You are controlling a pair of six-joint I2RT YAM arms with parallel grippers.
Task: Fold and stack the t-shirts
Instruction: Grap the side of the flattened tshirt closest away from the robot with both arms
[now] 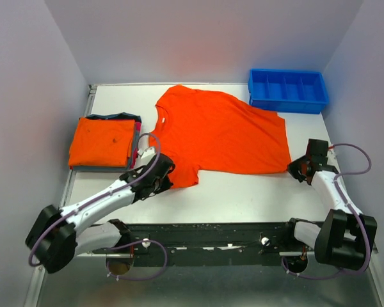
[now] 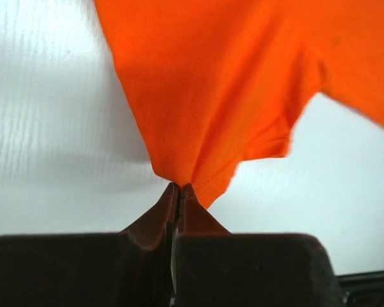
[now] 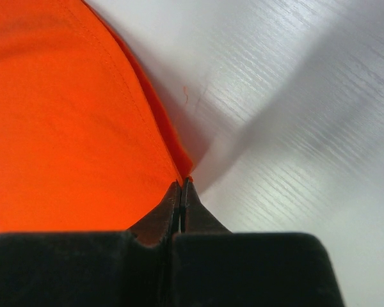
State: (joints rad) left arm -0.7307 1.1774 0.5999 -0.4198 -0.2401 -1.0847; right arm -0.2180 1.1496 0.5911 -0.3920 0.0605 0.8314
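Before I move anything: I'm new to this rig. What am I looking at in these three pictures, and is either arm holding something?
These are two robot arms, the left arm and the right arm, bolted at the near edge of a white table. The wide picture looks down from above and behind them. The other two come from a camera on each wrist, looking along its own fingers. An orange t-shirt lies spread out on the table. A stack of folded t-shirts, orange on top, sits to its left, and a blue divided bin stands at the far right corner. The left gripper is shut on the shirt's near sleeve. The right gripper is shut on its near hem corner.
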